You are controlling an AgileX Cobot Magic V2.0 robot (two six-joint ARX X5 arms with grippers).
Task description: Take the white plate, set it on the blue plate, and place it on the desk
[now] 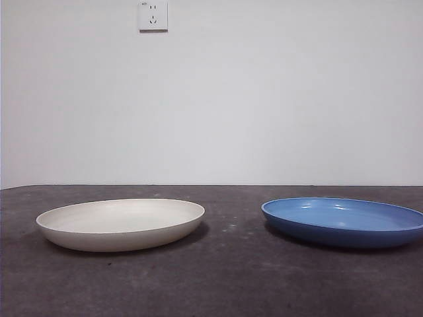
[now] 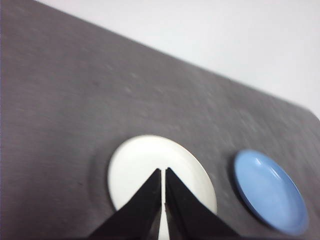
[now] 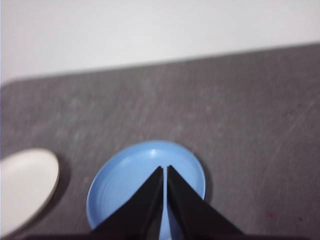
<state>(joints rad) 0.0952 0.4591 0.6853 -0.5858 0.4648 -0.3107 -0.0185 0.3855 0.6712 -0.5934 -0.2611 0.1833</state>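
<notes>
Behind the desk (image 1: pixel 225 277) you have a bare white wall with a socket (image 1: pixel 153 15) high up on it, and the dark, mottled tabletop runs right up to that wall along its far edge. Looking across from the front, you see the white plate (image 1: pixel 120 224) lying flat on the left half of the desk and the blue plate (image 1: pixel 344 222) lying flat on the right half. The two sit side by side, apart, with a strip of bare tabletop between them, and neither touches the other. Both rest right side up on their bases, and the blue one shows glossy highlights inside.

From your left wrist camera, the left gripper (image 2: pixel 163 170) hangs high above the white plate (image 2: pixel 145 165), its two black jaws drawn almost together with only a thin slit between them and nothing held. The blue plate (image 2: pixel 270 192) shows off to one side there.

From your right wrist camera, the right gripper (image 3: pixel 165 168) hangs likewise above the blue plate (image 3: pixel 135 180), jaws nearly closed on a narrow slit and empty. The white plate (image 3: pixel 25 187) shows partly at the picture's border. Neither arm appears in the front view
</notes>
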